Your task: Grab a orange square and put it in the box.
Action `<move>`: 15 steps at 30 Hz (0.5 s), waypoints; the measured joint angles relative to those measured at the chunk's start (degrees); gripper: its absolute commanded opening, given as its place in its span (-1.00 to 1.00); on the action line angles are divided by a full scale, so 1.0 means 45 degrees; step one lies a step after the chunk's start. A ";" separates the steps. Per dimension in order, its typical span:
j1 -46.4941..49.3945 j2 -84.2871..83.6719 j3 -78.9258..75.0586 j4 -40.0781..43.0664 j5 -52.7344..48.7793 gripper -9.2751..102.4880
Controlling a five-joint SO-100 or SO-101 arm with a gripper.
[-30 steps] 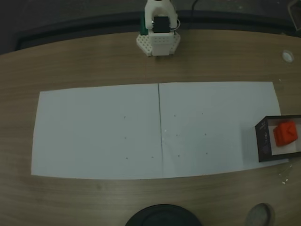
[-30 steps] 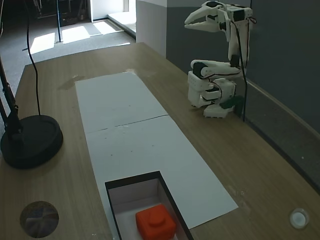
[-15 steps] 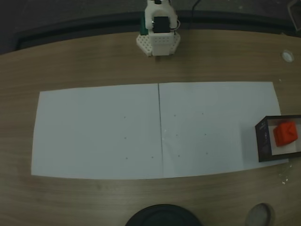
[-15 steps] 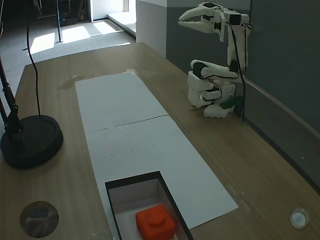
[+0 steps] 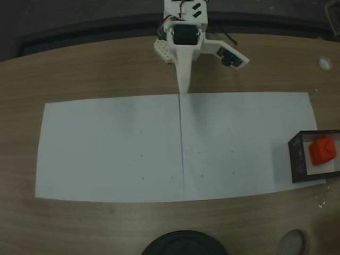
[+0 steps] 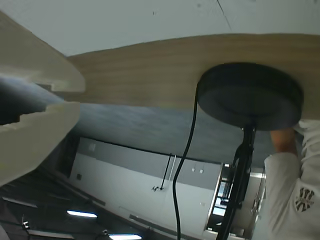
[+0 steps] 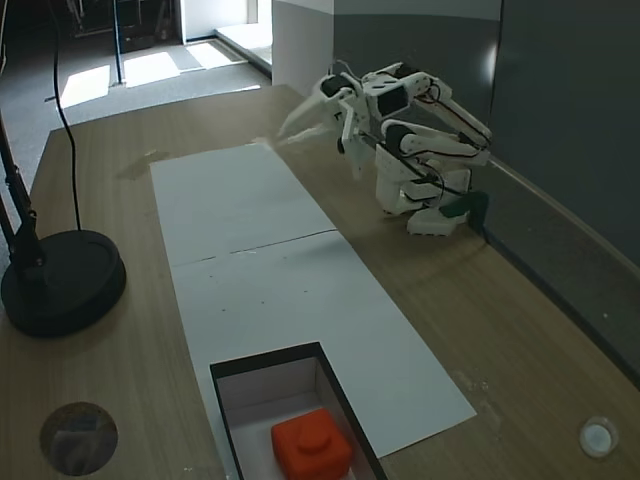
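While the orange square (image 5: pixel 322 150) sits inside the box (image 5: pixel 295 159) at the right edge of the top-down fixed view, the arm is way over on the other side, up near its white base (image 7: pixel 420 195) at the back edge of the wooden table (image 5: pixel 95 69). In the side-on fixed view the cube (image 7: pixel 311 446) rests toward the near end of the box (image 7: pixel 232 410), on its pale floor, and the box sits on the near end of the white paper sheets (image 7: pixel 260 260). The gripper (image 7: pixel 300 118) hangs in the air over the far end of the paper, well apart from the box, with nothing between its fingers; its jaws are shut, one finger above the other. From above it shows as a pale wedge (image 5: pixel 183 87) pointing down toward the seam between the two sheets. The wrist view has two blurry cream fingers (image 6: pixel 35 60) at the left with a dark gap between them, yet it's shut, not clamped on anything. That same view catches a round black lamp base (image 6: pixel 250 95) with a cable on the table edge, plus a person's white sleeve (image 6: pixel 292 200) at the right.
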 measured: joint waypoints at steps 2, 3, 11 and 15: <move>-0.0020 0.0000 0.0996 -0.0020 0.0000 -0.84; -0.0020 0.0000 0.1387 -0.0020 0.0000 -0.84; -0.0020 -0.0020 0.2852 0.0020 0.0000 -0.84; -0.0020 -0.0020 0.2852 0.0977 0.0000 -0.84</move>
